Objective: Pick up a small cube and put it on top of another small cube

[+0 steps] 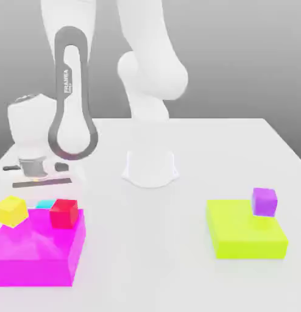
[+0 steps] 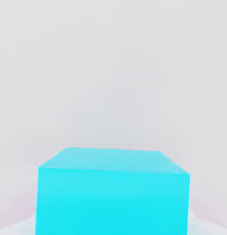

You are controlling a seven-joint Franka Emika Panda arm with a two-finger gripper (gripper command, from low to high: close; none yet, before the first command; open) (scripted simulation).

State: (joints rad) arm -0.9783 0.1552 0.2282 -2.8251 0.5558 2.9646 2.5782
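Now, line by line.
Gripper: its hand (image 1: 32,166) hangs at the exterior view's left, just above the back of the magenta block (image 1: 37,247); fingers apart, one on each side of the cyan cube. Whether they pinch anything, the pictures leave unsettled.
Cyan cube (image 2: 113,193): looms right under the hand camera, flat and square-on. From outside, only a sliver (image 1: 44,203) peeks out behind the red cube, at the block's far edge.
Neighbours: 2 small cubes ride the same block. Red cube (image 1: 63,213) sits just in front of the cyan one; yellow cube (image 1: 11,211) is tilted on the left corner.
Further out: a purple cube (image 1: 264,202) rests on a lime block (image 1: 244,237), well apart on the right.
Risk 1: if the pinch is shallow, the cyan cube could slip during the lift.
Risk 2: red sits so close that a sideways drift could knock it.
Risk 3: yellow, being tilted, looks a poor base; a cube set there would likely slide off.
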